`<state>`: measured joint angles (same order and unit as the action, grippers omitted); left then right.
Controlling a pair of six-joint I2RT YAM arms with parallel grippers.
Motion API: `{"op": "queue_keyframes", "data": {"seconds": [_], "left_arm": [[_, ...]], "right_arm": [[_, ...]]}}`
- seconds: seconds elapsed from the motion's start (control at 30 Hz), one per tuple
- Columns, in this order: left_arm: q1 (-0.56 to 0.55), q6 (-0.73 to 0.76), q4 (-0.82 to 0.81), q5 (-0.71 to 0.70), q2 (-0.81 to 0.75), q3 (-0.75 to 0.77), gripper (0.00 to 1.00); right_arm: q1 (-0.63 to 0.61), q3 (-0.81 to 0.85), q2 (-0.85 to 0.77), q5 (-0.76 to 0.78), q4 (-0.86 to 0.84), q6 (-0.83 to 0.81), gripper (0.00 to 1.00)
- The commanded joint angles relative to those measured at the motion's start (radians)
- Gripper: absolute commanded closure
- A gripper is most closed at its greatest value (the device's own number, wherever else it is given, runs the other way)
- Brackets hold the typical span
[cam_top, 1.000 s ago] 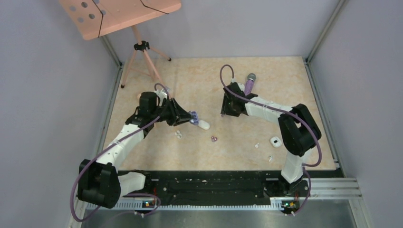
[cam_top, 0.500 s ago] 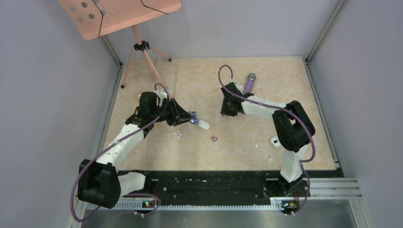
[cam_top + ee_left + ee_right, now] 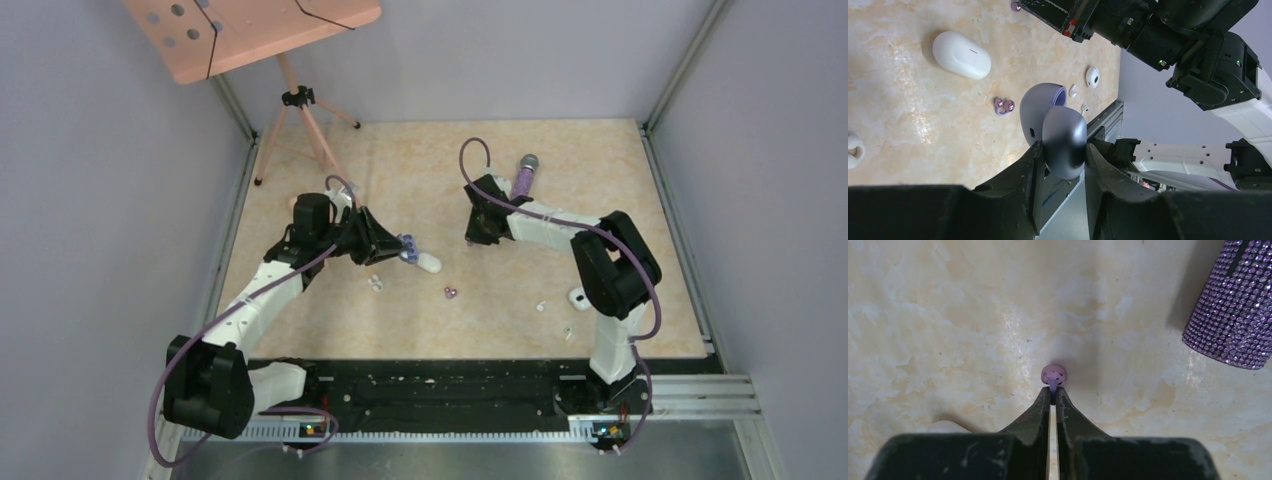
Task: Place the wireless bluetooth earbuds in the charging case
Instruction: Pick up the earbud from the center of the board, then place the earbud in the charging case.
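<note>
Pinching the stem of a purple earbud [image 3: 1053, 375], our right fingers [image 3: 1042, 401] are closed to a sliver, with the bud low against the tabletop [image 3: 948, 315] near the glitter microphone [image 3: 1233, 305]. Our left fingers [image 3: 1030, 165] clamp the open purple charging case [image 3: 1045, 107] by its lid, well apart from that bud. We judge it best to lift gently without twisting, keep the pinch steady, and bring the bud stem-first to the case's well.
</note>
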<state>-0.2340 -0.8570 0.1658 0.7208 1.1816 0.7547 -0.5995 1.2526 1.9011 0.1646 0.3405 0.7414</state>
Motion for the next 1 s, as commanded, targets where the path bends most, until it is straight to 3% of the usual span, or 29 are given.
{"op": "queue_keyframes", "data": {"seconds": [0.0, 0.17, 0.33, 0.6, 0.97], "left_arm": [[0.002, 0.05, -0.037, 0.038, -0.013, 0.012, 1.0], [0.0, 0.139, -0.035, 0.097, -0.008, 0.024, 1.0], [-0.001, 0.242, -0.031, 0.163, -0.03, 0.024, 1.0], [-0.03, 0.353, -0.029, 0.263, -0.029, 0.06, 1.0], [-0.07, 0.383, 0.009, 0.238, 0.003, 0.123, 1.0]], "right_arm": [[-0.008, 0.002, -0.06, 0.018, -0.017, -0.012, 1.0], [-0.007, -0.114, -0.191, -0.013, -0.074, -0.088, 1.0], [-0.008, -0.336, -0.462, -0.158, -0.247, -0.206, 1.0], [-0.022, -0.512, -0.818, -0.285, -0.307, -0.354, 1.0], [-0.048, -0.492, -0.913, -0.335, -0.232, -0.401, 1.0]]}}
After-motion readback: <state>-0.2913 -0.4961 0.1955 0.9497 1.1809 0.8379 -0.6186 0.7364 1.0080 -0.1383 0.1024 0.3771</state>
